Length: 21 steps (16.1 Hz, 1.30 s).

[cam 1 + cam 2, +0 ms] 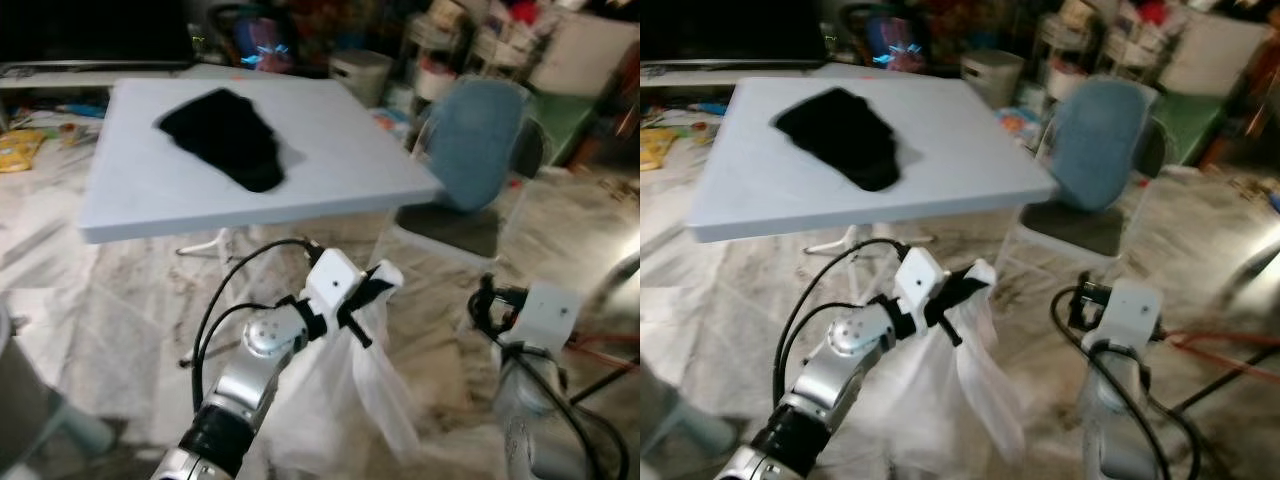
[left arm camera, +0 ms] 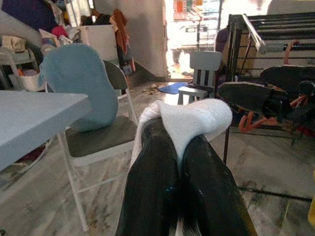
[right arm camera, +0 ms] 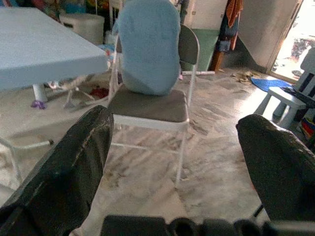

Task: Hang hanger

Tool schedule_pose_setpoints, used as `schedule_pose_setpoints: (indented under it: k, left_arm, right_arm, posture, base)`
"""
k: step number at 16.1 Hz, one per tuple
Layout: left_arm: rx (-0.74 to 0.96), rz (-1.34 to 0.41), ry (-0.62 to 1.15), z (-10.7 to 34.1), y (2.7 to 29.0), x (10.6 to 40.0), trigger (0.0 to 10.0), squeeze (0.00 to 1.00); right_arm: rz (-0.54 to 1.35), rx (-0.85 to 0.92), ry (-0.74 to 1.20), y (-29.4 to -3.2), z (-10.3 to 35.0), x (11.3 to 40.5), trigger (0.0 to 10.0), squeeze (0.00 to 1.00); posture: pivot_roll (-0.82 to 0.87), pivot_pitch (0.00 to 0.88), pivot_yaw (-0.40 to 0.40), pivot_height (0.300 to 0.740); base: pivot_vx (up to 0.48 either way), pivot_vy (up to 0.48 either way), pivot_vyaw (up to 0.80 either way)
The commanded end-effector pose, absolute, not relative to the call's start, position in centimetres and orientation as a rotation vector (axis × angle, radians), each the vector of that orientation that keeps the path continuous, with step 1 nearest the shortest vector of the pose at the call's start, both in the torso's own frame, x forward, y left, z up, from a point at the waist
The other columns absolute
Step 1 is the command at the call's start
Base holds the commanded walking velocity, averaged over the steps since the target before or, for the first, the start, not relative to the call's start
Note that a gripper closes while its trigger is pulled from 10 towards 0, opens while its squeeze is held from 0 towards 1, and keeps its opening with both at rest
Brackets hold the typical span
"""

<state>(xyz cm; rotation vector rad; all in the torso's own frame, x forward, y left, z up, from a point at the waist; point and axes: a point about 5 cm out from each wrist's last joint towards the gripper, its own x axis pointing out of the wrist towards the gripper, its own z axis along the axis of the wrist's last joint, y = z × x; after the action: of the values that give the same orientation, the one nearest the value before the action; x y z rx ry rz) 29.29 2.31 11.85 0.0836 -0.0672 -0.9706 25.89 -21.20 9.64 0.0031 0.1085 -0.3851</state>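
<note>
Carry step: left end effector (image 1: 372,290) clamped on white cloth garment (image 1: 350,400), right end effector (image 3: 177,162) agape, empty; next needs approach to black metal drying rack (image 2: 275,29)

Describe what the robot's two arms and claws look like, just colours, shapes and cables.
Both arms are silver metal tubes with rounded joints. Each wrist carries a white, boxy camera housing, and black cables loop from it along the forearm. The left arm has a black ribbed collar near its base. The left claw and right claw each have two long, glossy black fingers with rounded tips.
</note>
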Motion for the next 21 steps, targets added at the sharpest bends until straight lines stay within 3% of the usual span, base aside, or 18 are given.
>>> schedule_pose_setpoints:
  k: [1,6,21]
  left_arm:
    - [0.085,-0.931,-0.063,12.2,2.0,29.7,10.0,0.0]
    - [-0.026,-0.877,-0.012,12.2,3.3,31.0,10.0,0.0]
    - [-0.078,-0.84,0.067,11.6,3.7,31.6,10.0,0.0]
  right_arm:
    - [-0.39,-0.002,0.087,-21.5,10.2,26.2,10.0,0.0]
    - [-0.385,-0.001,0.092,-21.5,10.1,26.1,10.0,0.0]
    - [-0.387,-0.006,0.106,-21.8,9.8,25.8,10.0,0.0]
  posture:
    - [0.02,0.0,-0.087,0.74]
    - [0.02,0.0,-0.089,0.74]
    - [0.01,0.0,-0.091,0.74]
  base:
    - [0.0,0.0,0.0]
    - [0.0,0.164,0.0]
    - [0.0,0.473,0.0]
